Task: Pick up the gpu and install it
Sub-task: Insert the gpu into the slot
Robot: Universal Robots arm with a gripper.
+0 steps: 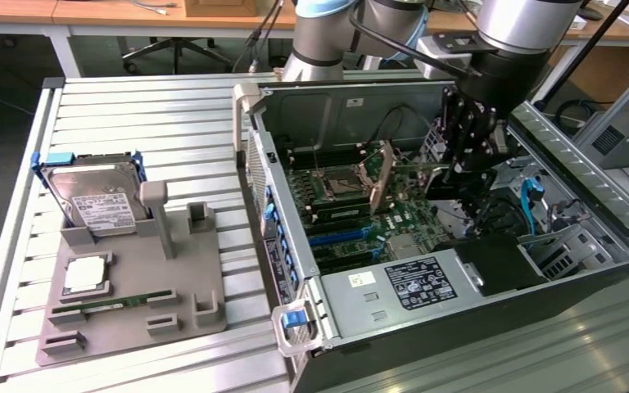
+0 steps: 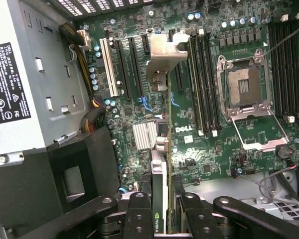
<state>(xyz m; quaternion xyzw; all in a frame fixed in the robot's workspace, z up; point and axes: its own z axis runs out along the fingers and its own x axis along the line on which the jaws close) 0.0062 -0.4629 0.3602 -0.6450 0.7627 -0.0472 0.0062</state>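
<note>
Slatted metal bench carrying an open computer case, arm reaching into it from above. Claw is clamped on the gpu, one finger on each flat face, card edge-on and running straight out ahead of the fingers to its silver bracket. Card hangs just over the motherboard; I can't tell whether its lower edge touches a slot. I judge the step in hand to be lining up and seating. To do it well I'd keep the card square to the board, its edge parallel to the slot, and press straight and evenly without twisting, bracket clear of the case wall. Counts: one gpu, one white slot to one side of the card, one bare CPU socket to the other, one power supply beyond the white slot. Well away from the claw, outside the case, one grey fixture tray holds one hard drive and one memory stick.
</note>
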